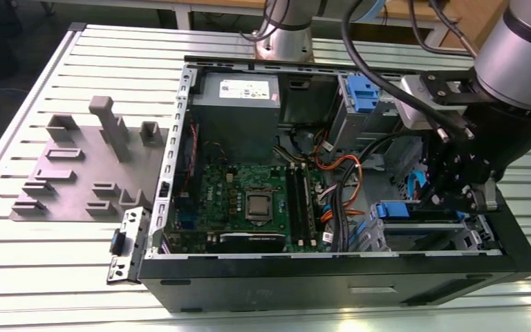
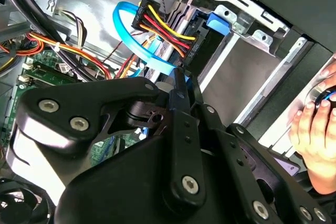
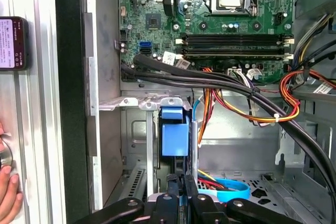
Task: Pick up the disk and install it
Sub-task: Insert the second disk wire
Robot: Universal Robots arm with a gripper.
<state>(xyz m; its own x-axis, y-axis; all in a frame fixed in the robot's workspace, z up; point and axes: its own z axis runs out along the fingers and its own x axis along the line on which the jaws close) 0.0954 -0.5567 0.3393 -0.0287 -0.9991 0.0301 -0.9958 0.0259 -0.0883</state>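
The disk stands on edge in the drive bay at the front corner of the open computer case. Its blue carrier frame shows at the exterior view's right. My gripper reaches down into that bay, and its black fingers are pinched close together on the disk's thin edge. In the second wrist view the gripper meets the disk just below a power plug with red, yellow and black wires and a blue data cable.
The motherboard, the grey power supply and cable bundles fill the case. A second blue bracket sits in the upper bay. A grey fixture plate lies on the table. A person's hand and a phone rest beside the case.
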